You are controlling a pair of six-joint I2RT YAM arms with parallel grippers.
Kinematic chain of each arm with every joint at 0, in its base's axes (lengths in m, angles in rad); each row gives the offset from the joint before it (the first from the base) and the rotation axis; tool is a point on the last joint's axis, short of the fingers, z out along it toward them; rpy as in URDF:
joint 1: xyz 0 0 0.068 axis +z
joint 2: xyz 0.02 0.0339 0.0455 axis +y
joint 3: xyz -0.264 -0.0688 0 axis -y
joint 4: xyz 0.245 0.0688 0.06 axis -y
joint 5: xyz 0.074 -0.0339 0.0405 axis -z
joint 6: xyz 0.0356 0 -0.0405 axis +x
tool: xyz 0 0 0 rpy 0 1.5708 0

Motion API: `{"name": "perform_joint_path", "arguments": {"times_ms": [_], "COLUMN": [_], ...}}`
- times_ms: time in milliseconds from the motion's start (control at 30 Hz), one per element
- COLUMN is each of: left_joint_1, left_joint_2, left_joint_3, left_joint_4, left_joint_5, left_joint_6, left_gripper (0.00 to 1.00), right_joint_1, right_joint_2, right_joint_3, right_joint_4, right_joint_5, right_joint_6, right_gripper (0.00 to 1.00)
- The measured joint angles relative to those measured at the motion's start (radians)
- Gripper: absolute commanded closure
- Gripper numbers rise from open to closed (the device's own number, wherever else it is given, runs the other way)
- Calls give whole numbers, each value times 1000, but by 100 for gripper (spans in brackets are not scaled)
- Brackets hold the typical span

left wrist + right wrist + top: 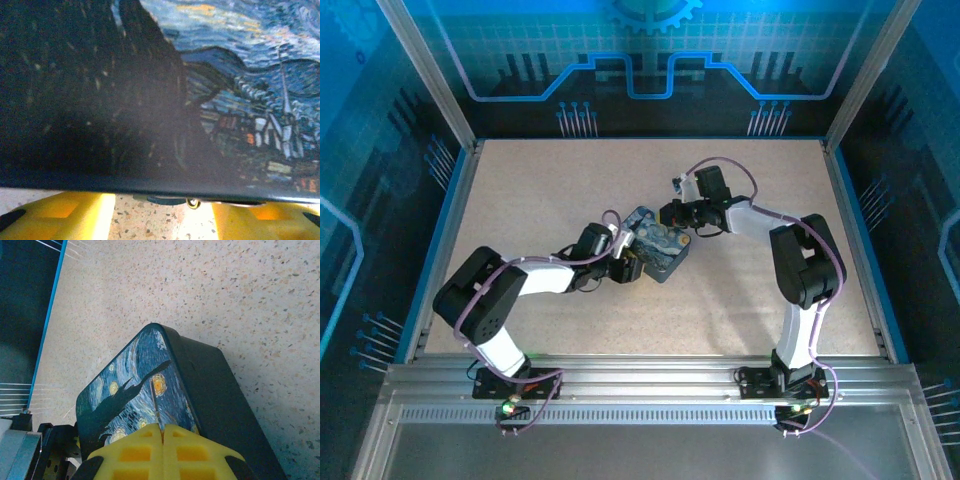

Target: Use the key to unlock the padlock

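The left gripper [626,264] is sitting at the eight o'clock edge of the tin [660,250] in the overhead view. Its yellow moulded fingers [52,215] are spreading wide beneath the tin's rim, pinching nothing. Between them, at six o'clock in the left wrist view, the padlock [167,200] is peeking from under that rim as a small bluish-dark lump with a glinting metal ring beside it.

The tin is showing a glossy painted lid, rounded corners and dark matte sides, and is resting on the speckled table [750,300].

At the tin's one o'clock, the right gripper [162,436] is pressing its fingers together on the key [155,402], a thin dark sliver pointing out over the lid.

By my reading, the key is in hand but not yet inserted. Reaching the padlock, seating the key and turning it are all remaining.
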Motion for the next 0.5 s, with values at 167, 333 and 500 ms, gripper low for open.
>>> {"name": "perform_joint_path", "arguments": {"times_ms": [167,333,500], "left_joint_1": [-2,-3,-3], "left_joint_2": [25,47,56], "left_joint_3": [12,15,18], "left_joint_4": [3,19,29], "left_joint_5": [26,45,48], "left_joint_6": [13,13,10], "left_gripper": [52,53,56], "right_joint_1": [0,0,0], "right_joint_2": [3,3,3], "right_joint_3": [8,9,9], "right_joint_4": [-11,-13,-14], "right_joint_5": [2,4,4], "right_joint_6": [-8,-8,-8], "right_gripper": [100,100,100]}}
